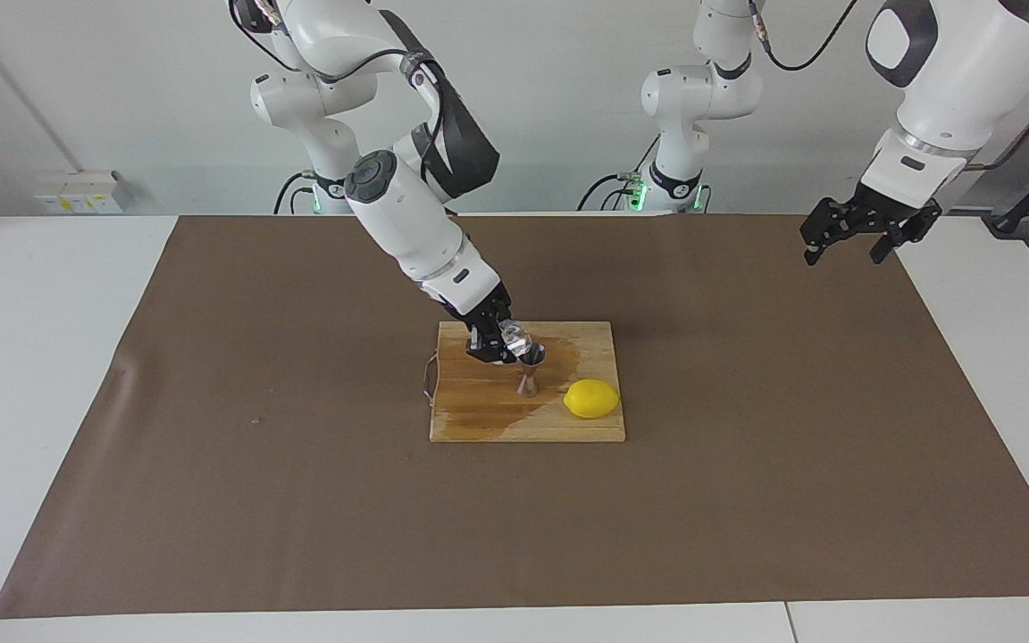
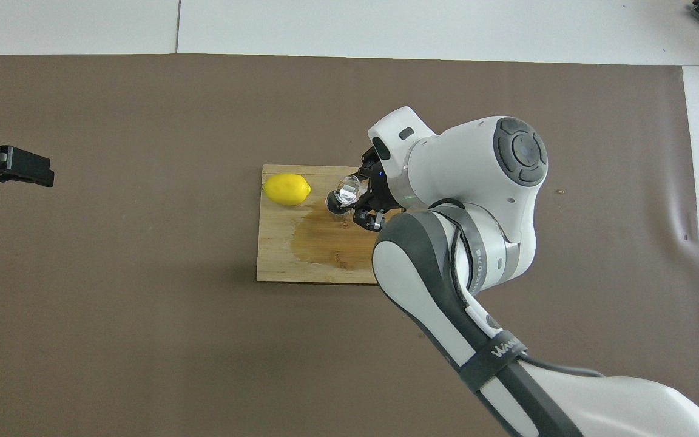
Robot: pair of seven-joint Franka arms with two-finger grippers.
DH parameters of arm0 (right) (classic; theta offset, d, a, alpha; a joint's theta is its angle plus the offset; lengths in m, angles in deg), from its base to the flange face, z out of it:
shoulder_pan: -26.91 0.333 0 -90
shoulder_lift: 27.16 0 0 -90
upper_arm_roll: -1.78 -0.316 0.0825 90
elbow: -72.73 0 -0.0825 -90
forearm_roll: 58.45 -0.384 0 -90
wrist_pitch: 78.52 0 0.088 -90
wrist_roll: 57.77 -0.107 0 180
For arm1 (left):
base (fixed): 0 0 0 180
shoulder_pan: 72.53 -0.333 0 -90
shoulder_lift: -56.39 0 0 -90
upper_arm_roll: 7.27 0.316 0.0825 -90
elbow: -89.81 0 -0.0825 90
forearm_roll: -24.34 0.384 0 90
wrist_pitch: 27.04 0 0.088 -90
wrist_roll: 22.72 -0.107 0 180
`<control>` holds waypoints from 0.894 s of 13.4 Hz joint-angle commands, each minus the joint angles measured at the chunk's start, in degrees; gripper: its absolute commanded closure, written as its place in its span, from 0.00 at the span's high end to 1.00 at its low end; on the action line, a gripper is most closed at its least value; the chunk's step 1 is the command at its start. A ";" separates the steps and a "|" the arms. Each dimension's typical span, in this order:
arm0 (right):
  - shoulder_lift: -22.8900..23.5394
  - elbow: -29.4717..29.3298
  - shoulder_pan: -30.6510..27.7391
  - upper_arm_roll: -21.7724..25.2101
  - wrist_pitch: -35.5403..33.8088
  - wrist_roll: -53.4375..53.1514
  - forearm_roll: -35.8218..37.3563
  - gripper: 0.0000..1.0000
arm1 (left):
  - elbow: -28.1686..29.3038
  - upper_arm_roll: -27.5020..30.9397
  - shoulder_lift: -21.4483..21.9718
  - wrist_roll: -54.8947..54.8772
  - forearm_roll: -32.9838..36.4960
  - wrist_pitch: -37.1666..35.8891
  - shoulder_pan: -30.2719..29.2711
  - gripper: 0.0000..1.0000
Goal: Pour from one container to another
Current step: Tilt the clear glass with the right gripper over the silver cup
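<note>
My right gripper (image 1: pixel 507 343) is shut on the tiny clear glass cup (image 1: pixel 517 340) and holds it tipped over the silver jigger (image 1: pixel 530 373). The jigger stands upright on the wooden cutting board (image 1: pixel 479 411). In the overhead view the glass cup (image 2: pixel 347 189) lies tilted over the jigger's rim (image 2: pixel 333 204), with my right gripper (image 2: pixel 364 195) beside it. My left gripper (image 1: pixel 856 239) hangs open and empty in the air over the mat at the left arm's end of the table; it also shows in the overhead view (image 2: pixel 10 167). The left arm waits.
A yellow lemon (image 1: pixel 591 397) lies on the board beside the jigger, toward the left arm's end. A dark wet patch (image 1: pixel 514 406) spreads across the board. The board sits on a brown mat (image 1: pixel 255 446) over the white table.
</note>
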 commanded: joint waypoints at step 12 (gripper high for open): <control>0.07 -0.54 2.10 0.64 -3.63 -4.70 8.78 0.02 | 1.31 -0.72 1.04 8.30 0.20 0.96 0.51 1.00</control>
